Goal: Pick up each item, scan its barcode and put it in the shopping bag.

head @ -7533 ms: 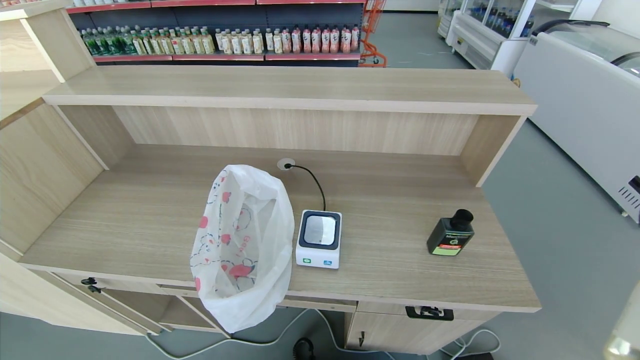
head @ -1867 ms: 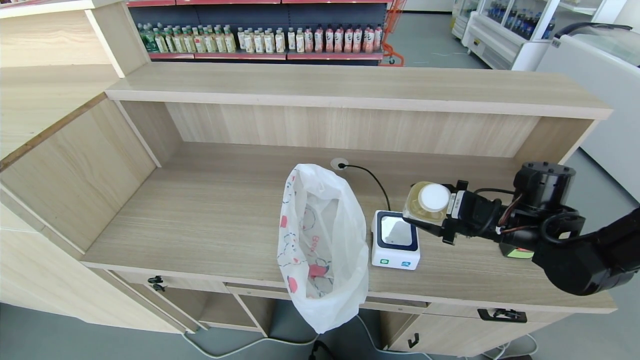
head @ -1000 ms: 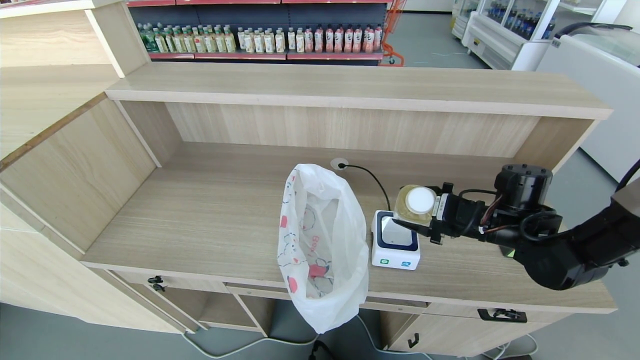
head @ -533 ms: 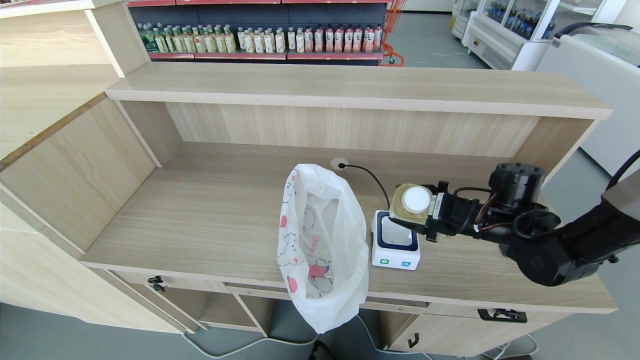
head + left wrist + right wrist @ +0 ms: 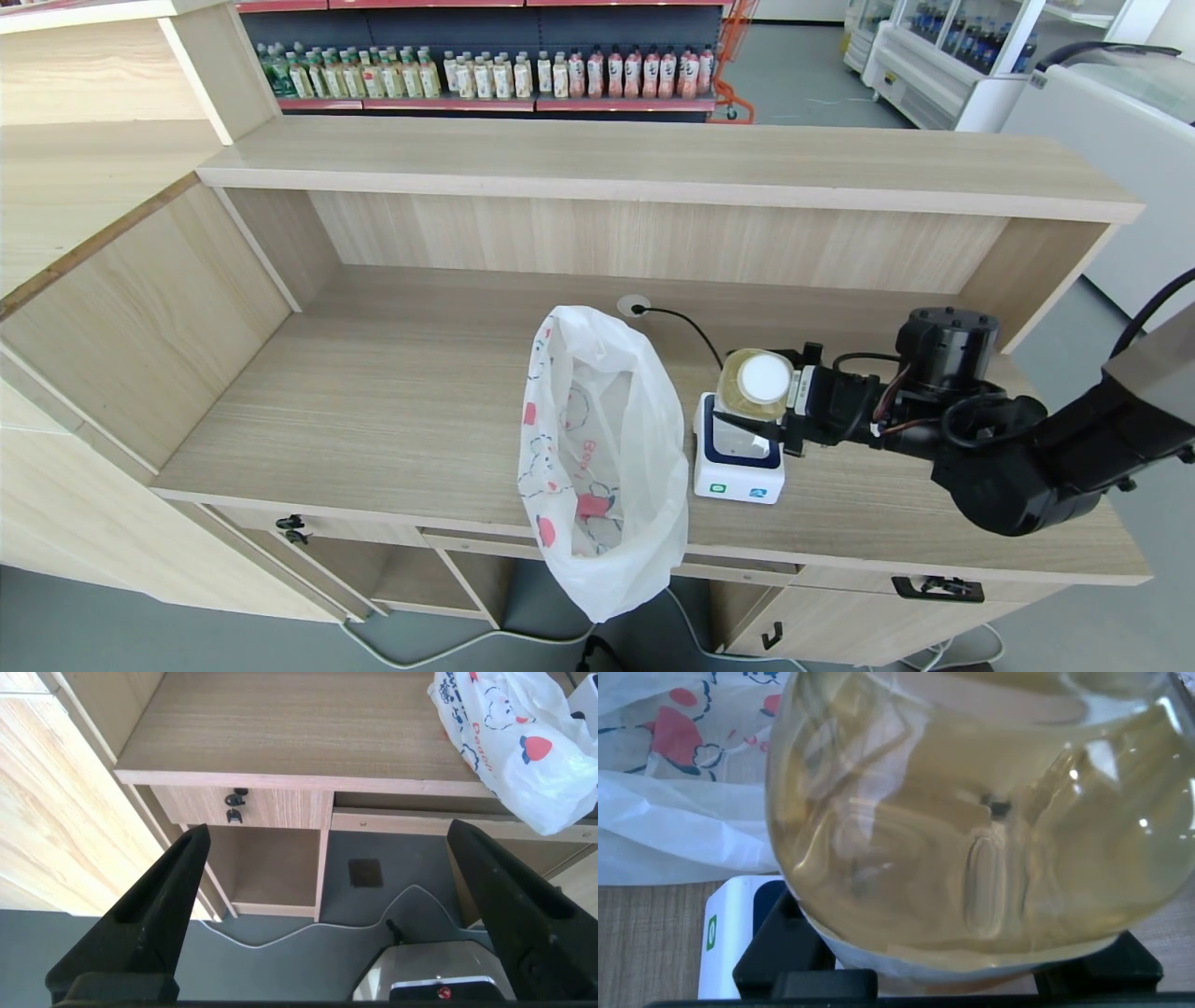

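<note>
One round clear bottle clamped in right pincer above boxy scanner, left pincer wide

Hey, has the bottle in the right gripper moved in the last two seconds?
Yes. The bottle, held in the right gripper, has shifted toward the robot's left, from beside the scanner to over its far edge, nearer the shopping bag.

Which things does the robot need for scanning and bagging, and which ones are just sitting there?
For the job:
- bottle, held in the right gripper
- scanner
- shopping bag

Just sitting there:
- drinks on the back shelf
- fridge
- keys in the drawer
</note>
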{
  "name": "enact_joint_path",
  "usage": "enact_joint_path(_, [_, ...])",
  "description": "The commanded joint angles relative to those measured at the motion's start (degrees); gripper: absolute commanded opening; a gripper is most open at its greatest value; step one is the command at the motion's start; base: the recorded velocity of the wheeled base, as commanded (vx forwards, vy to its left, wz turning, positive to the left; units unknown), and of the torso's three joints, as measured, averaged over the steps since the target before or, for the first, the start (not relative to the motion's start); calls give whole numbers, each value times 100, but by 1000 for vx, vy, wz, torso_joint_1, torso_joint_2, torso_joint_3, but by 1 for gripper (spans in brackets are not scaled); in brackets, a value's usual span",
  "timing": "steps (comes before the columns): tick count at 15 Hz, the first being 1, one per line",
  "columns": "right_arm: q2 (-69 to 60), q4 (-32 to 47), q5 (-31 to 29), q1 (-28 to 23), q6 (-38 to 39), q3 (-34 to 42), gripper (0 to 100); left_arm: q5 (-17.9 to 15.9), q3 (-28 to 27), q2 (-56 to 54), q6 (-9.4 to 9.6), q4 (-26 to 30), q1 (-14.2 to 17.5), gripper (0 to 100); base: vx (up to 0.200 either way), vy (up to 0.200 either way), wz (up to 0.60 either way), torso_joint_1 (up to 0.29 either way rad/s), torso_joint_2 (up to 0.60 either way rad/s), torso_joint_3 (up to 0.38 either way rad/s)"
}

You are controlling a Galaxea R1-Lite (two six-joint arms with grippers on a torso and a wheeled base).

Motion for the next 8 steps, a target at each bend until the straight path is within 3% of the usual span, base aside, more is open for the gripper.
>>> enact_joint_path(1, [20,-2,7,11,-4,-1,0,-1,0,9,-2,0,2,100,0,0,0,0,0,0])
enact_joint_path(8, [11,-11,-2,3,-4,-1,0,-1,0,9,6,0,2,100,0,0,0,0,0,0])
